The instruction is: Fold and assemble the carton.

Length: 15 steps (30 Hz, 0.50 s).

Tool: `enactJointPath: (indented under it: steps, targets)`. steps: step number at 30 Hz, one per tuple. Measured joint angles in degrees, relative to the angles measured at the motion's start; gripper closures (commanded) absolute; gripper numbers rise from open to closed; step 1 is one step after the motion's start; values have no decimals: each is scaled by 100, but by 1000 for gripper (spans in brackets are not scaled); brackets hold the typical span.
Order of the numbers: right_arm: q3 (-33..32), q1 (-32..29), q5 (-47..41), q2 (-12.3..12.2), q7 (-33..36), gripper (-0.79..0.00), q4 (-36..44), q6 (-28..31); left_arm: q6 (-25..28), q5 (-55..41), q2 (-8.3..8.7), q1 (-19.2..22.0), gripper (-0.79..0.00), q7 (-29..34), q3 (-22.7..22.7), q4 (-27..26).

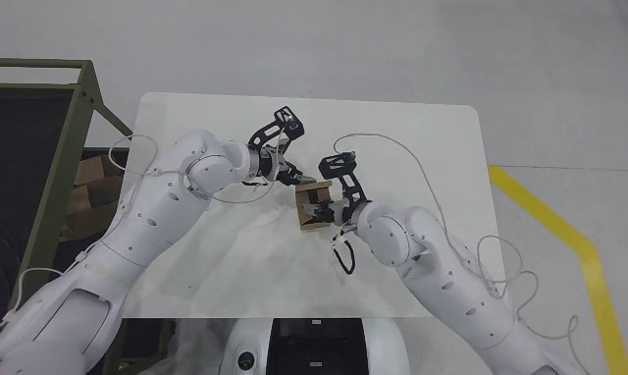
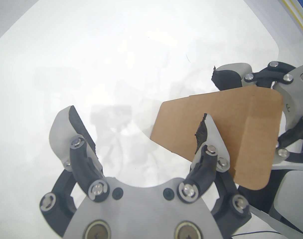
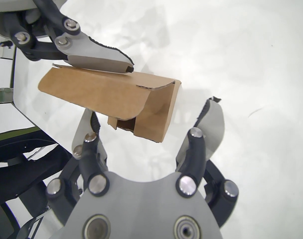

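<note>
Carton (image 3: 104, 90) sits partly between right gripper (image 3: 152, 108)'s spread jaws.

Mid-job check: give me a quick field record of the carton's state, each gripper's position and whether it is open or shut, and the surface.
surface: white table
carton: brown, partly folded, one flap bent over, one end open; near the table's middle, between the grippers
left gripper: open; one finger against the carton's upper flap
right gripper: open; fingers either side of the carton's open end, not clamped
assembly: not finished
</note>
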State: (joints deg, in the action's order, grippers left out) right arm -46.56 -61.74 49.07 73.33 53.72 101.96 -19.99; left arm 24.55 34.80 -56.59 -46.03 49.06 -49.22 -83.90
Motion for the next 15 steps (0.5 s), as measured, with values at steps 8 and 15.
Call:
enactJointPath:
  steps: [8,15]
  targets:
    - [239,150,233,103,94,-342,-137,-223,23,-4,-25,5,-785,4,-25,32]
    - [298,187,287,162,120,-280,-166,-240,39,-18,-49,9,-785,25,-33,68]
